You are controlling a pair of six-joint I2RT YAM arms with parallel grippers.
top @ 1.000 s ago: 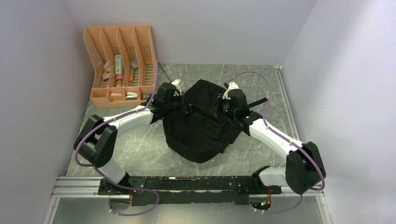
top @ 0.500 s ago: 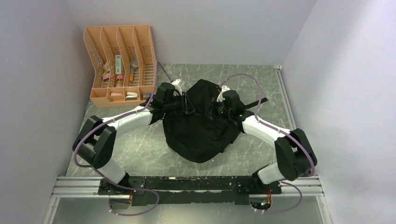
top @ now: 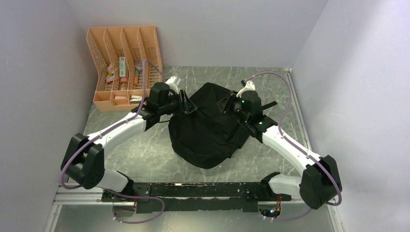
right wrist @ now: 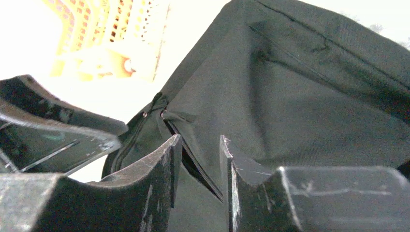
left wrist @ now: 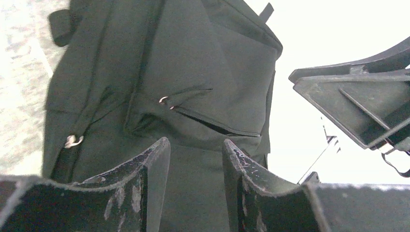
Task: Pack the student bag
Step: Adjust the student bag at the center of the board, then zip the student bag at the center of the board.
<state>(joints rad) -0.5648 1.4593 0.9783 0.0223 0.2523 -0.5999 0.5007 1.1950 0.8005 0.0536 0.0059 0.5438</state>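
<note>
Bag point(top: 208, 130) lies mid-frame, long axis top to bottom; left gripper point(top: 186, 103) and right gripper point(top: 226, 104) flank its upper end, equally near; both part-open, holding nothing.

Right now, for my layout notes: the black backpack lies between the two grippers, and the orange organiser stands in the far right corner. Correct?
No: the orange organiser stands in the far left corner, as the top external view shows. The black backpack does lie between the left gripper and right gripper.
</note>
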